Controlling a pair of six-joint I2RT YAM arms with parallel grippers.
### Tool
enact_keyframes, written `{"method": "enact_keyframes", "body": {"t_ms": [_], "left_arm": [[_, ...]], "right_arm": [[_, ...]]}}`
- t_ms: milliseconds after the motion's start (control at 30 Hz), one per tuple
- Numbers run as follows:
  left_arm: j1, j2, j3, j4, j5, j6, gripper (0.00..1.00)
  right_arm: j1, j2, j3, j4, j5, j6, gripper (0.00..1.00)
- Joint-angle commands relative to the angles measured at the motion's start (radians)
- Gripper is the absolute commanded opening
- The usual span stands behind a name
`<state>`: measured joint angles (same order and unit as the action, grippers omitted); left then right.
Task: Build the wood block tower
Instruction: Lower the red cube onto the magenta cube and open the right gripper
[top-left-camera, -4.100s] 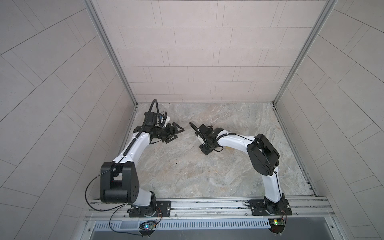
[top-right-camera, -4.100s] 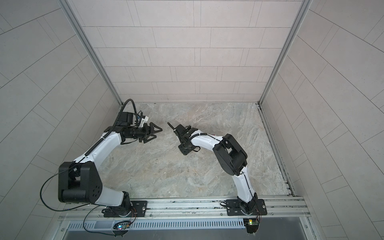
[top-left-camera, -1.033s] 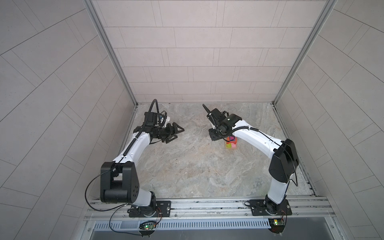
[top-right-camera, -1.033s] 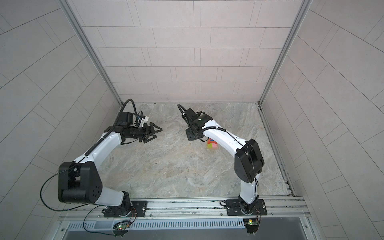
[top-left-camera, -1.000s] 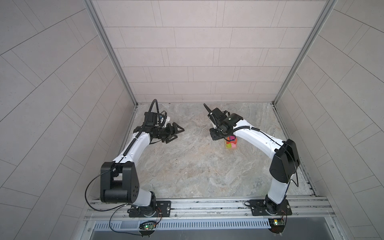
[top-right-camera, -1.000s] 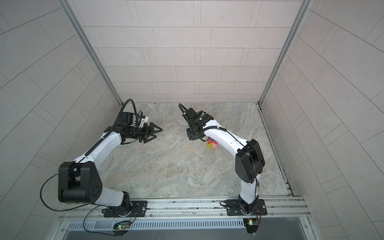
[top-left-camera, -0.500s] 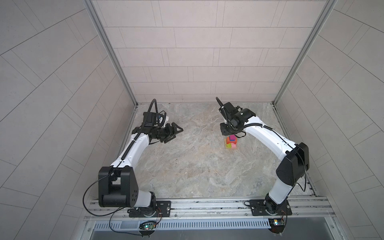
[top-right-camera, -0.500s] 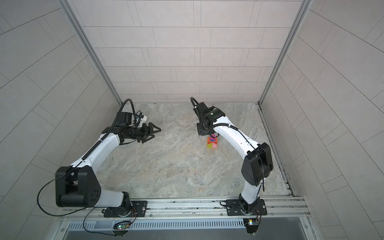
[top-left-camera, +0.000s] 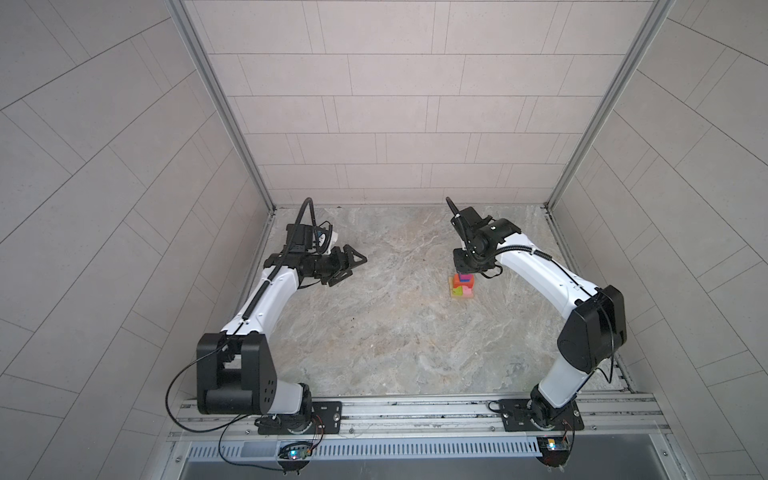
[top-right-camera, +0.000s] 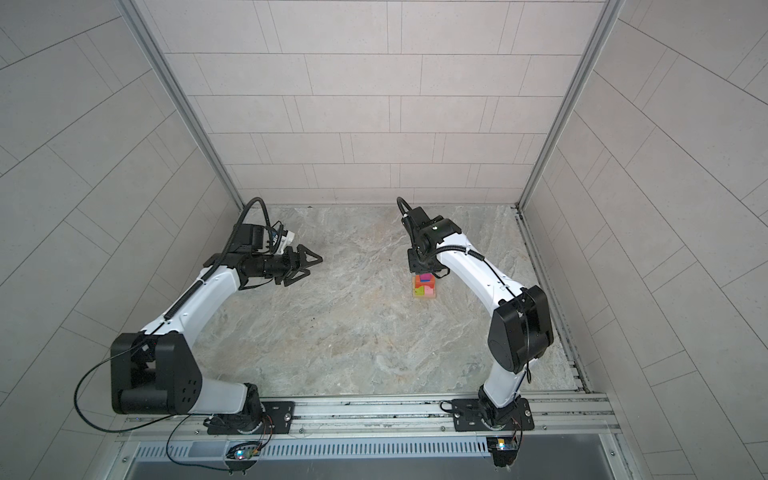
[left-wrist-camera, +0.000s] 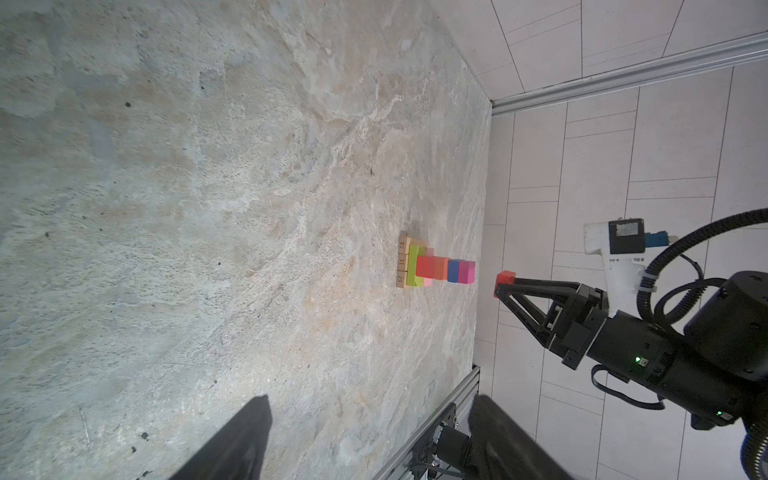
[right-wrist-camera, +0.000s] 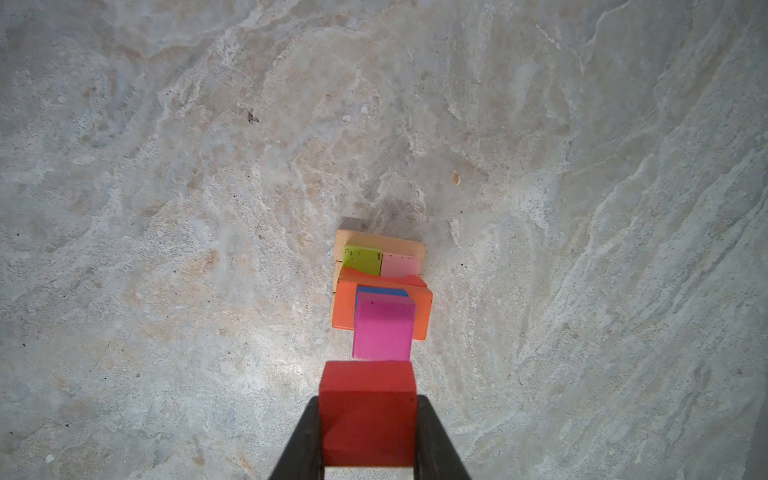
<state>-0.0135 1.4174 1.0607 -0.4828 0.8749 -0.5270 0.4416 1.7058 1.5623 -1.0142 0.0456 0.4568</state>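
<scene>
- Tower (top-left-camera: 462, 286) of wooden blocks stands on the stone table (top-left-camera: 374, 340), right of the middle in both top views.
- From the bottom up it has tan bars (right-wrist-camera: 380, 241), then a lime block (right-wrist-camera: 361, 259) beside a pale pink block (right-wrist-camera: 401, 266). Above them come a red piece (right-wrist-camera: 411, 280), an orange block (right-wrist-camera: 344, 309), a blue cube (left-wrist-camera: 453, 271) and a magenta cube (right-wrist-camera: 384, 326) on top.
- Right gripper (right-wrist-camera: 368, 399) is clamped on a red cube (right-wrist-camera: 368, 419), held just above the magenta cube with a gap between them.
- Left gripper (top-left-camera: 350, 271) hangs well apart from the tower, on the left side, fingers spread with nothing between them.
</scene>
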Motion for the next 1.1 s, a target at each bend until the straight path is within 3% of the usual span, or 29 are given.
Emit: {"method": "enact_keyframes", "body": {"t_ms": [0,1067], "left_arm": [[-0.004,-0.005,-0.011,0.013,0.015,0.000,0.82],[-0.005,-0.003,-0.013,0.016,0.014,-0.002,0.82]], "right_arm": [[-0.012,0.010,-0.014,0.002,-0.004,0.019,0.25],[-0.064,0.029,-0.097,0.106,-0.050,0.017,0.25]]}}
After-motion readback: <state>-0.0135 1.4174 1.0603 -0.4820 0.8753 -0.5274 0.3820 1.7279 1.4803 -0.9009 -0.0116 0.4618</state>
